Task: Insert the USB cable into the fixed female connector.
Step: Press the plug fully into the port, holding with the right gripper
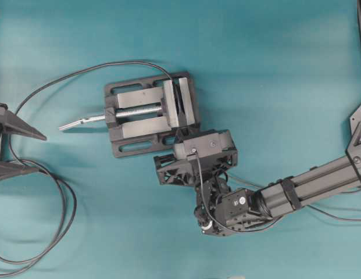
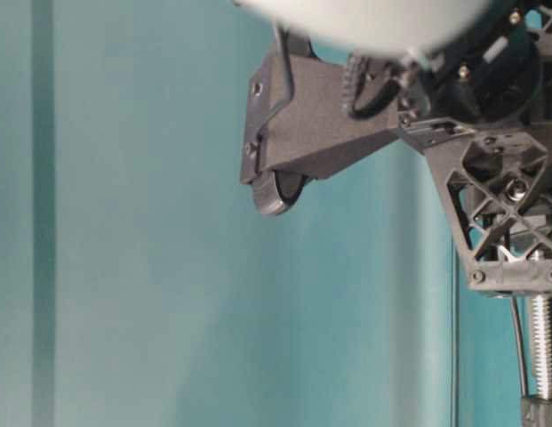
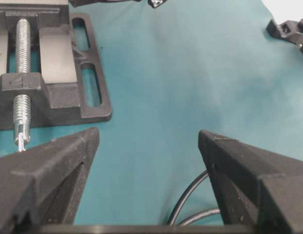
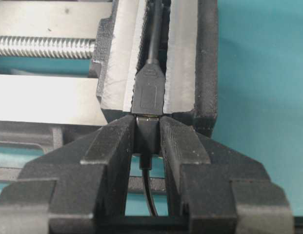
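In the right wrist view my right gripper [image 4: 148, 124] is shut on the black plug body of the USB cable [image 4: 147, 139], whose thin lead trails back between the fingers. The plug body sits end to end against the fixed female connector [image 4: 149, 95], with only a thin silvery strip showing between them. The connector is clamped lengthwise between the vise jaws. From overhead the right gripper [image 1: 181, 137] is at the vise's near edge. My left gripper [image 1: 42, 154] stands wide open at the far left, and nothing is between its fingers [image 3: 68, 161].
The dark metal vise [image 1: 125, 131] sits mid-table, its screw handle [image 1: 81, 122] pointing left. The connector's long dark cable [image 1: 58, 192] arcs from the vise to the left and loops near the left gripper, where it also shows on the cloth [image 3: 188, 200].
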`<state>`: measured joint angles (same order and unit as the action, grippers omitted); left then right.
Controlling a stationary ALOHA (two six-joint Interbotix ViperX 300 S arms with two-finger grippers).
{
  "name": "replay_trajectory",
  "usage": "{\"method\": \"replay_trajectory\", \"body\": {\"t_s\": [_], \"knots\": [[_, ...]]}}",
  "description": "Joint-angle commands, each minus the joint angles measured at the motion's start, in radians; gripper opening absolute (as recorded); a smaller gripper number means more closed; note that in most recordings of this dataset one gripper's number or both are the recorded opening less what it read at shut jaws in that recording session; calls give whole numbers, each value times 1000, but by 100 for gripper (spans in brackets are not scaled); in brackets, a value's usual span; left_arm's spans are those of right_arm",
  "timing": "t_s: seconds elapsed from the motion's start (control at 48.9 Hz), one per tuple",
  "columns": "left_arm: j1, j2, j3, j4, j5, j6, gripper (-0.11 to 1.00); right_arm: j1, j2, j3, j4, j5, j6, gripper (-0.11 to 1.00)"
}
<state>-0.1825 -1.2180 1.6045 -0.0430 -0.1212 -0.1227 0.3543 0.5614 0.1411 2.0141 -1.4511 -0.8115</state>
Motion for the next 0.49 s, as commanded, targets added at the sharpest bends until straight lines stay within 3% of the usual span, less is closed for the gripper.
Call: {"method": "replay_trajectory", "body": {"t_s": [0.0, 0.47], "knots": [[-5, 17, -23, 2, -9, 5, 99, -80, -18, 3, -23, -12, -8, 21], [-5, 17, -23, 2, -9, 5, 99, -67, -18, 3, -28, -15, -2, 21]]}}
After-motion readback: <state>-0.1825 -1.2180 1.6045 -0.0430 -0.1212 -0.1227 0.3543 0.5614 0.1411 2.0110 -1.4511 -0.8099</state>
